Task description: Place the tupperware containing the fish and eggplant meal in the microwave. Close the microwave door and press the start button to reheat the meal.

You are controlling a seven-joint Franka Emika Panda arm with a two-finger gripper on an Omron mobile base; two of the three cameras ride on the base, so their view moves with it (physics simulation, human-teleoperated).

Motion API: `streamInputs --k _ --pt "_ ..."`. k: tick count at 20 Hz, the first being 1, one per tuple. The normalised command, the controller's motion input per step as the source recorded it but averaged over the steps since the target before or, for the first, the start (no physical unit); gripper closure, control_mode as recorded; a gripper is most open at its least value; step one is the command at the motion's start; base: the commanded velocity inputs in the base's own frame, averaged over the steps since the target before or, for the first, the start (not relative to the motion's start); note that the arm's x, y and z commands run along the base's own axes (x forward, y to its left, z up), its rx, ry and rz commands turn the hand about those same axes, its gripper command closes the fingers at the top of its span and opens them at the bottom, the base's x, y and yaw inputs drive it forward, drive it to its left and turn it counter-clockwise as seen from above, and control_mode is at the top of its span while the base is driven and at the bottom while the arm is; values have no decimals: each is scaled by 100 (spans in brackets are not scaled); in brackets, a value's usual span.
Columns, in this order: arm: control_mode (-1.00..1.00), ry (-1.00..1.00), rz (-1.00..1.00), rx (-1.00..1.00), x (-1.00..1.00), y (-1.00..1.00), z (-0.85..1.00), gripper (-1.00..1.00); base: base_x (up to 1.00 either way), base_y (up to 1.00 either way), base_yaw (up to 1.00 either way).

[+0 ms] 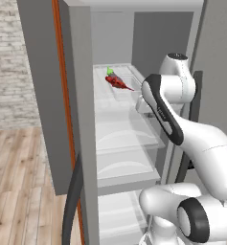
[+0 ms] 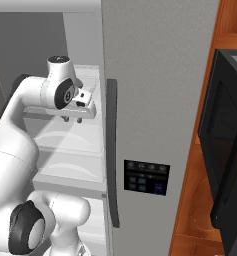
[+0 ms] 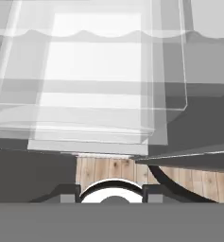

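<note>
**Inside the fridge, tray one shelf up**

Leftmost in the left base view: pale brick wall [image 1: 7, 62], matte and coursed, over light wood plank floor [image 1: 19, 182]. Next, the tall grey fridge [image 1: 81, 119], flat and smooth, edged by one thin orange-brown strip. One black door handle curves up along its front.

Shelves, clear plastic with wavy printed fronts: I count three stacked in the left base view, the top one [image 1: 129, 91] carrying the tupperware [image 1: 122, 88], a shallow clear tray with a flared rim. In it lie one bright red fish [image 1: 117, 82] and one dark eggplant [image 1: 111, 75] with a green stem, touching each other.

My pincer [image 2: 72, 119] sits low beside the top shelf in the right base view; whether it is spread or pressed together, I cannot tell. Nothing shows between the tips. The hand view looks down through glassy shelf layers [image 3: 99, 85], rounded corners, to wood floor.

Rightward, right base view: fridge door [image 2: 155, 100], plain grey, one vertical dark bar handle, one small black button panel [image 2: 146, 177]. Farthest right, the microwave [image 2: 227, 145], black and glossy, set in orange wood cabinetry, its door [image 2: 220, 150] swung outward.
</note>
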Motion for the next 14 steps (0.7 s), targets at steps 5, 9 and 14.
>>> streamInputs --k 5,9,14 --pt "-100 -24 -5 0 -11 0 0 -100 0 0 0" --pt "-100 -40 -10 -1 -15 28 14 -100 0 0 0" --pt "-100 -27 -19 2 -1 25 15 -100 0 0 0"
